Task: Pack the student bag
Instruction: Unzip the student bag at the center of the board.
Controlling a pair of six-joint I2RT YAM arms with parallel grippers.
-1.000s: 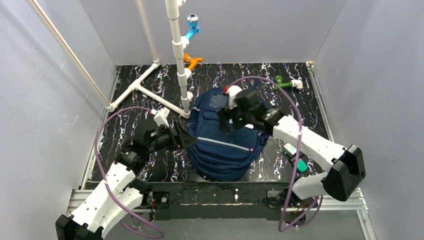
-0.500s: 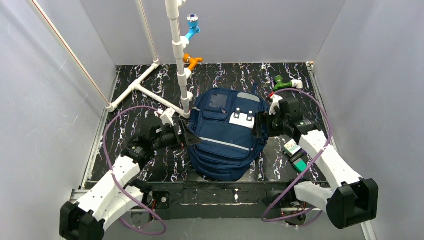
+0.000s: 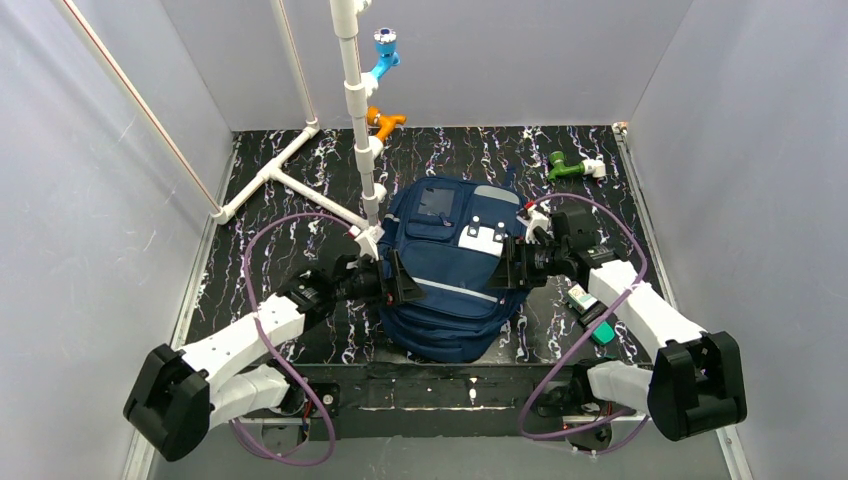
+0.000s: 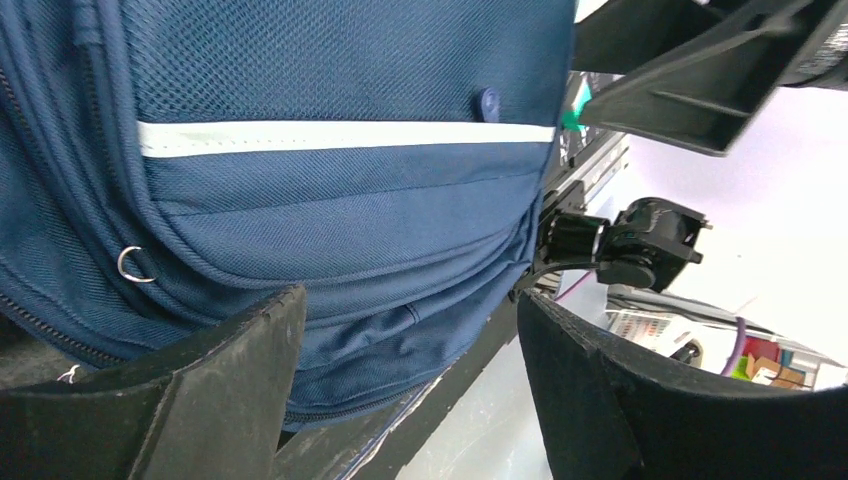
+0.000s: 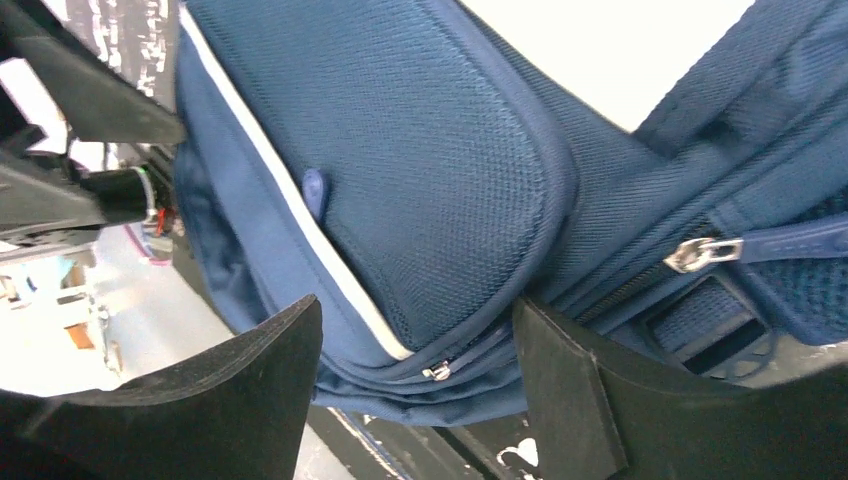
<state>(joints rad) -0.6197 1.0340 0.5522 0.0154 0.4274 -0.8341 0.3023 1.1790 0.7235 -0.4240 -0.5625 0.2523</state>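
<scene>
The student bag [image 3: 450, 270] is a navy-blue backpack lying flat in the middle of the table, front up, with a thin grey stripe and a white patch with black dots [image 3: 483, 238]. My left gripper [image 3: 398, 280] is open against the bag's left side. In the left wrist view the bag [image 4: 300, 170] fills the space above the open left gripper [image 4: 410, 380]. My right gripper [image 3: 512, 266] is open against the bag's right side. In the right wrist view the bag [image 5: 430, 170] and a small zip pull [image 5: 437, 371] lie between the fingers of the open right gripper [image 5: 415, 380].
A white pipe stand [image 3: 352, 110] with blue [image 3: 384, 52] and orange [image 3: 385, 121] fittings rises behind the bag. A green fitting [image 3: 567, 165] lies at the back right. Green and white items [image 3: 592, 315] lie right of the bag. Grey walls enclose the table.
My right arm swung off the top of the bag and came down to its right side. My left gripper moved right and in against the bag's left side.
</scene>
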